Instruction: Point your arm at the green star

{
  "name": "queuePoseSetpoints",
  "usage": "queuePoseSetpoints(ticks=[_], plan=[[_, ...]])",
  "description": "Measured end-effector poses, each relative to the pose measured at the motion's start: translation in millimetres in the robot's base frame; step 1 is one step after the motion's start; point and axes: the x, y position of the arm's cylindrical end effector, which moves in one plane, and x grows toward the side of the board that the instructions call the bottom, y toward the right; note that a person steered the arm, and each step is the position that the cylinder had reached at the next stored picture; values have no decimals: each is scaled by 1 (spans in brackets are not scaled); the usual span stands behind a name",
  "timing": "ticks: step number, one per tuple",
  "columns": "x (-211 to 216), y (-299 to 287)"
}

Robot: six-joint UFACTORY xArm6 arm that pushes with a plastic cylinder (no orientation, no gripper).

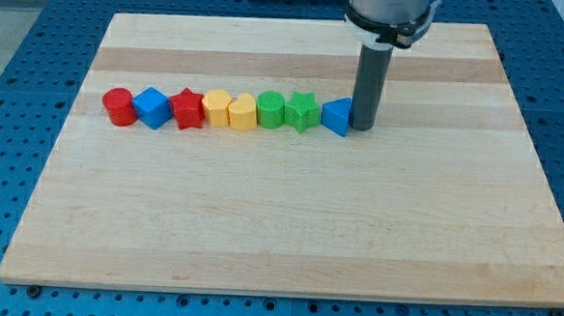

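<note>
The green star lies in a row of blocks across the wooden board. From the view's left the row runs: red cylinder, blue cube, red star, yellow pentagon-like block, yellow rounded block, green rounded block, green star, blue triangle. My tip stands at the row's right end, touching the blue triangle's right side. The blue triangle lies between my tip and the green star.
The board lies on a blue perforated table. The arm's grey wrist hangs over the board's top edge, above the rod.
</note>
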Motion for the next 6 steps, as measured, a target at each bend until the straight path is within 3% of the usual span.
queuePoseSetpoints(ticks=[1, 3, 5, 6], plan=[[-1, 4], [-53, 24], [-64, -58], [-61, -70]])
